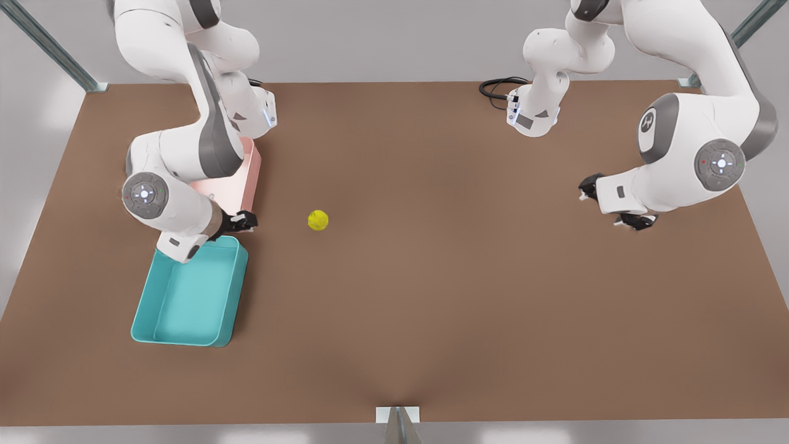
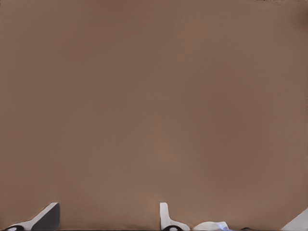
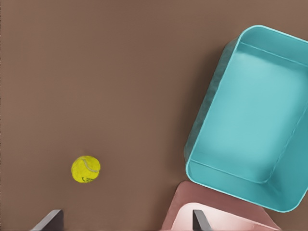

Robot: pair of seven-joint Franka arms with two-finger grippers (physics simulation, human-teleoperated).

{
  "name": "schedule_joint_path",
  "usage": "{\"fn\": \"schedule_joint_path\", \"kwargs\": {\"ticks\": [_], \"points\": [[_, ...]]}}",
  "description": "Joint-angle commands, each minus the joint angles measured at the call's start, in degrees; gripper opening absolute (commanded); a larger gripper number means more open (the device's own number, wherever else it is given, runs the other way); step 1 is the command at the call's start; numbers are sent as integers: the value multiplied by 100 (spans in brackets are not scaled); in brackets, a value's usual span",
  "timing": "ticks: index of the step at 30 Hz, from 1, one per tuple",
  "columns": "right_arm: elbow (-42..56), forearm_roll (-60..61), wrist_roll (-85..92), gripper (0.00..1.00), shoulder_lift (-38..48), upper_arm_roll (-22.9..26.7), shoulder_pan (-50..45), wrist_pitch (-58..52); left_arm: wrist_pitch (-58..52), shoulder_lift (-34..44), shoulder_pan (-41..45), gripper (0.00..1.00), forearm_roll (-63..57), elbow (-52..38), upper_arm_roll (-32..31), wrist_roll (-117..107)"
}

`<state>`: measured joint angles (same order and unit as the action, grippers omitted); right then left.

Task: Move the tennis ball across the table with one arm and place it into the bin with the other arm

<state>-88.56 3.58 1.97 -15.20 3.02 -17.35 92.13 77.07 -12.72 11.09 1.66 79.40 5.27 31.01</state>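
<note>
The yellow-green tennis ball (image 1: 318, 220) (image 3: 85, 169) lies on the brown table (image 1: 431, 290) (image 2: 154, 96), left of centre in the front view. The teal bin (image 1: 238, 288) (image 3: 208, 120) stands empty near the front view's left, lower than the ball. My right gripper (image 1: 241, 221) (image 3: 124, 221) hovers open between the bin's far corner and the ball, about a hand's width from the ball, holding nothing. At the front view's right my left gripper (image 1: 615, 205) (image 2: 106, 219) waits over bare table, open and empty.
A pink tray (image 1: 251, 169) (image 3: 180, 209) of like shape sits just behind the teal bin, partly under the right arm. A black cable (image 1: 496, 89) loops at the table's back edge. Metal frame posts stand at the back corners.
</note>
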Motion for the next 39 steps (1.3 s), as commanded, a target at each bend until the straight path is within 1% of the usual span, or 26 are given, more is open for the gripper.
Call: {"fn": "schedule_joint_path", "kwargs": {"ticks": [1,3,4,6,8,10,14,16,17,21,26,39], "points": [[-661,64,-1910,100,246,-3,-155,1131,-447,6,-11,100,-8,-3,0,-4094],[-1910,64,-2385,100,931,-12,-480,1676,-456,-20,-11,100,1,-3,0,-4085],[-2182,99,-2403,100,1063,-12,-497,1756,-474,-20,-2,100,19,-3,0,-4094],[-3079,117,-2578,100,1643,-38,-594,2142,-474,-12,7,100,10,-12,-9,-4085],[-3150,178,-2878,100,1626,-56,-779,2230,-456,-20,-2,100,19,-12,0,-4102],[-3378,196,-3133,100,1529,-56,-963,2704,-465,-29,-2,100,27,-12,0,-4102],[-3369,231,-3256,100,984,-56,-981,3364,-386,-38,16,100,1,-12,0,-4138],[-3387,416,-3256,100,835,-56,-972,3566,-69,-64,103,100,-8,41,-9,-5051],[-3422,416,-3256,100,756,-56,-963,3680,-69,-143,121,100,-8,32,-9,-5113],[-4037,416,-3256,100,756,-56,-963,4322,-324,-135,112,100,19,23,-9,-5104],[-4099,425,-3423,100,519,-56,-1227,4533,-324,-152,112,100,1,23,-9,-5096],[-4564,416,-3414,100,264,-56,-1420,4858,-342,-161,104,100,1,32,-9,-5096]]}}
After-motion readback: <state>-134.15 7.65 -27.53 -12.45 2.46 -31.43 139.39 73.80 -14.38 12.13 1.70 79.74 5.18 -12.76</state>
